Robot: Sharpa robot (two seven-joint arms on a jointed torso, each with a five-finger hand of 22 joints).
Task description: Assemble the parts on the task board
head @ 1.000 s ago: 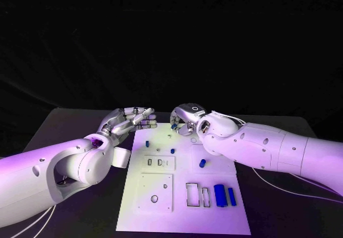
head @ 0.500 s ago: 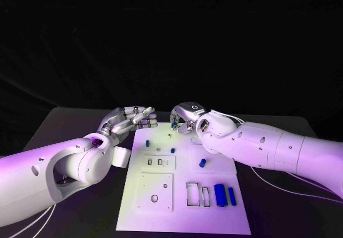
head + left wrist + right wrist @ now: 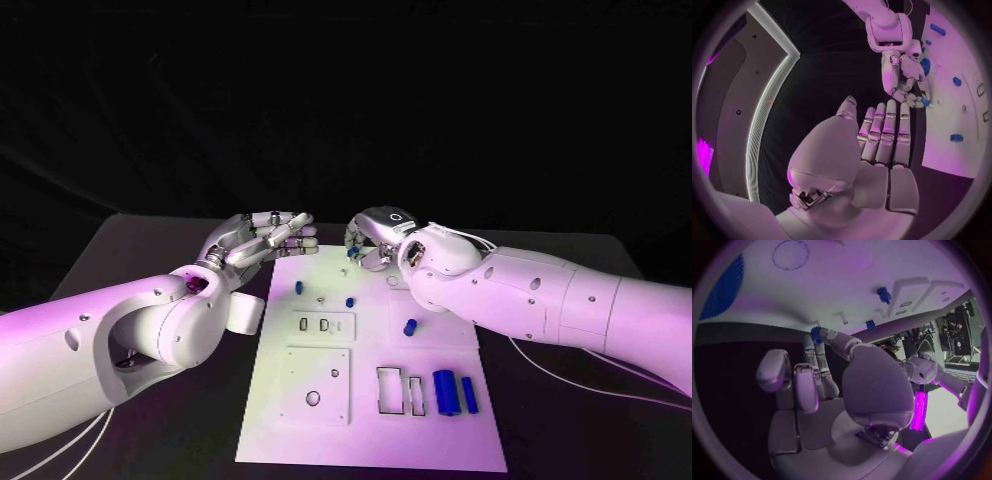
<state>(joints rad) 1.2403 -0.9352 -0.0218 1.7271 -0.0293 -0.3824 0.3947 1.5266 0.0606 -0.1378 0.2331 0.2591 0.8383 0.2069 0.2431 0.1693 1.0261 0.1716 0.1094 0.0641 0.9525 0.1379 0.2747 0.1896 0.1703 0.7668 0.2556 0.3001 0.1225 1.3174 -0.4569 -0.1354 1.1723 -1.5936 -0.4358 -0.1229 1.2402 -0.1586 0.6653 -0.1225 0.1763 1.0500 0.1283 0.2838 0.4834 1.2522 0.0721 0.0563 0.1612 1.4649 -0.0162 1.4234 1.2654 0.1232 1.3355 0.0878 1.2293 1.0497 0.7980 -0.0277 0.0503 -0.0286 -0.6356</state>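
The right hand [image 3: 378, 240] hovered over the far end of the task board [image 3: 433, 440], pinching a small blue part [image 3: 816, 333] at its fingertips; in the head view the part was mostly hidden behind the hand, so its shape was hard to make out. The left hand [image 3: 267, 240] sat just off the board's far left corner, fingers straight and pressed together, holding nothing. More blue parts lay on the board: a big ridged cylinder [image 3: 446, 392] near the front beside a slimmer one [image 3: 469, 396], and a peg [image 3: 410, 328] mid-board.
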